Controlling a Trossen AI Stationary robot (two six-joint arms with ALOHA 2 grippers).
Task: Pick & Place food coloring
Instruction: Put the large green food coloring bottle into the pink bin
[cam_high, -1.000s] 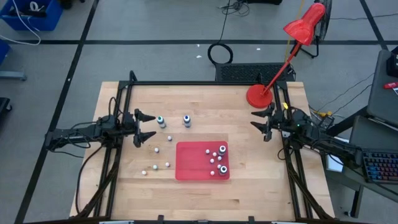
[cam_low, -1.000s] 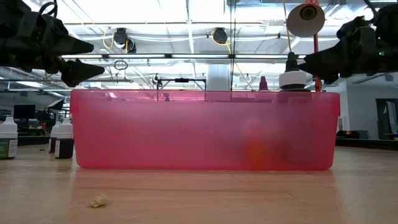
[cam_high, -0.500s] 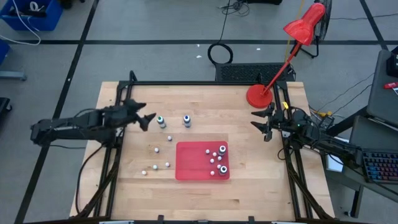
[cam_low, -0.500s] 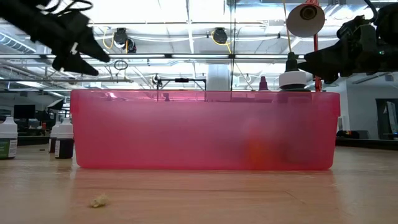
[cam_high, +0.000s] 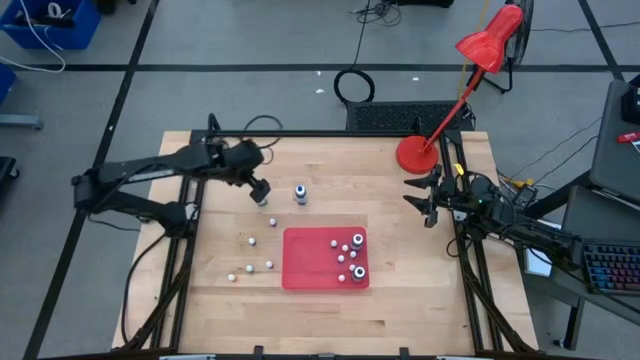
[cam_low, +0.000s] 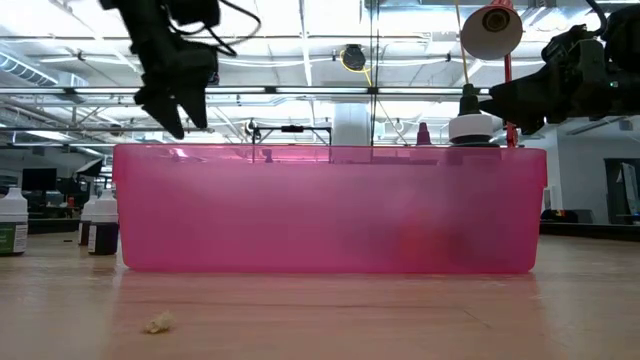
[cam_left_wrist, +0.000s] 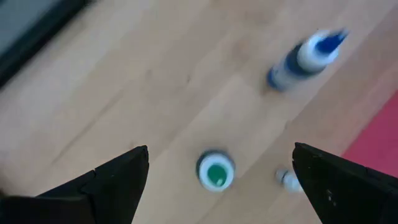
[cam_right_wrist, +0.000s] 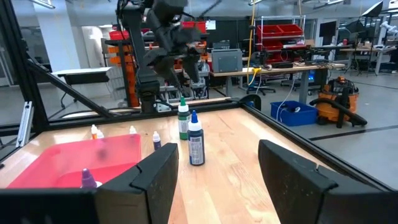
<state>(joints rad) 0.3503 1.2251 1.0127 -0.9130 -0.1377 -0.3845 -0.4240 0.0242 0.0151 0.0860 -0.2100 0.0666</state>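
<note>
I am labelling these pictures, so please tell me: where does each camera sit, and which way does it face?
High: overhead, facing down; both arms, red tray.
Low: at table height, behind the tray's wall; left claw above.
Left wrist: down between open claw fingers at green-topped bottle.
Right wrist: across table; open fingers.
Shared: blue-topped bottle.

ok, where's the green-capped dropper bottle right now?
High view: the green-capped dropper bottle stands upright on the table's left half, directly under the open left gripper, beside the blue-capped bottle.
</note>
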